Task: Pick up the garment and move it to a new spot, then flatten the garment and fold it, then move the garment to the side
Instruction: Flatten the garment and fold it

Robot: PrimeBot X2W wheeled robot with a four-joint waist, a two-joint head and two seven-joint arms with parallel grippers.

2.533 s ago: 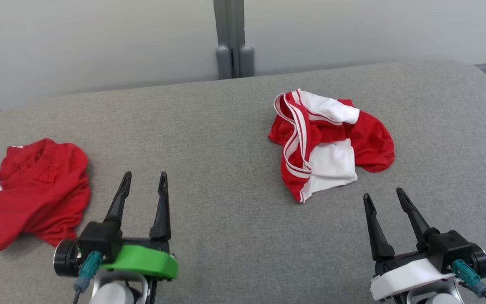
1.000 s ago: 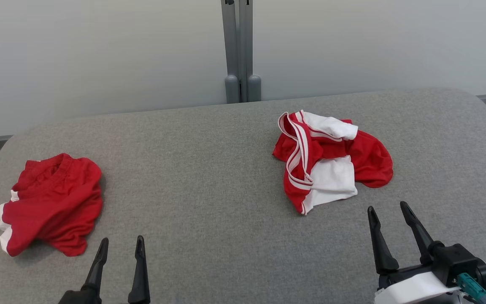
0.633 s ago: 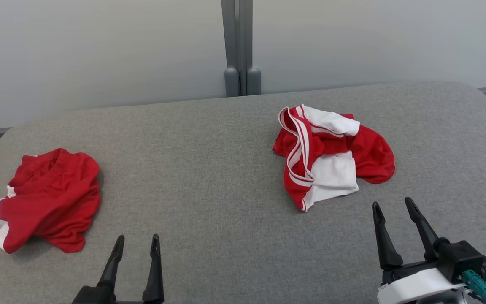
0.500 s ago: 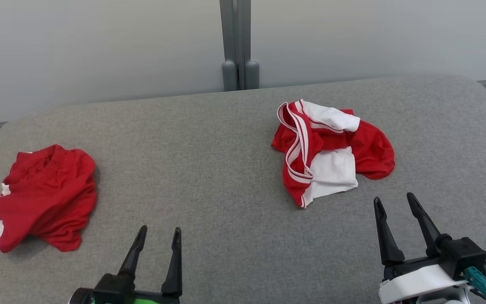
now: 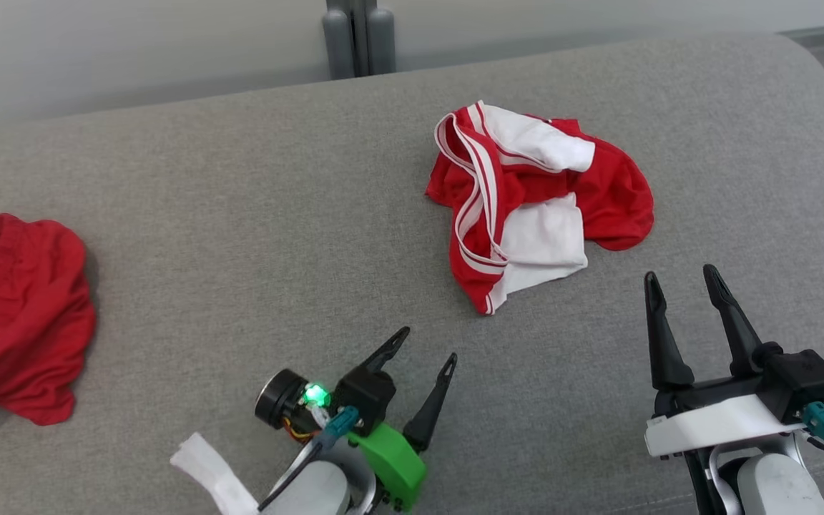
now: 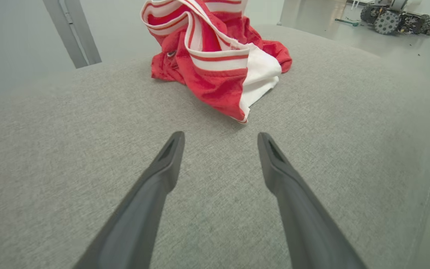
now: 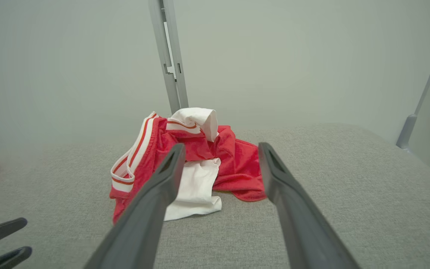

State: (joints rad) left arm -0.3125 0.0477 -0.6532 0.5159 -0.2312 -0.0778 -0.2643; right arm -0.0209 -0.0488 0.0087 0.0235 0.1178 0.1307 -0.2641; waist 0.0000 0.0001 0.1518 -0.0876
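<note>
No readable text, labels or numbers.

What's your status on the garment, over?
Open and empty: left gripper, right gripper, both short of the cloth. Red-and-white garment crumpled on grey surface, untouched. Nothing between; second red garment far left.

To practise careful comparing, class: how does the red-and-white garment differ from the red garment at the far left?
Colour: the striped garment mixes red with white panels and bands; the plain garment shows almost all red. Place: the striped garment lies ahead of the right tool; the plain garment sits far left, cut by the picture's edge. Shared: both lie crumpled on the grey surface, untouched.
</note>
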